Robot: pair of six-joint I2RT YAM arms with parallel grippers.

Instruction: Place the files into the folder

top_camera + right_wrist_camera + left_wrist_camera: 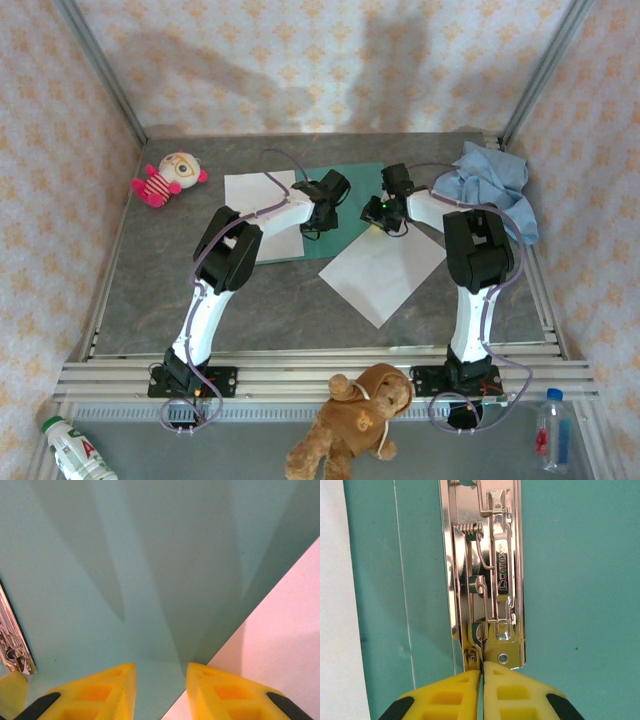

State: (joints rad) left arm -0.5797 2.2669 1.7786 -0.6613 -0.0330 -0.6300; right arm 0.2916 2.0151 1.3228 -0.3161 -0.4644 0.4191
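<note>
The teal folder [357, 188] lies open and flat at the table's back centre, a shiny metal clip [487, 570] fixed along its inside. My left gripper [322, 205] is low over it, shut, its yellow fingertips [465, 685] touching the clip's near end [482, 672]. One white sheet [250, 195] lies partly on the folder's left leaf, seen at the edge [335, 605]. A second sheet [380, 270] lies askew in front, its corner [285, 640] over the folder [150, 570]. My right gripper [385, 212] hovers open [160, 675] above that edge, holding nothing.
A light blue cloth [490, 185] is bunched at the back right beside the right arm. A pink doll [165, 180] lies at the back left. Off the front rail are a teddy bear [355, 420] and two bottles [75, 450] [552, 430].
</note>
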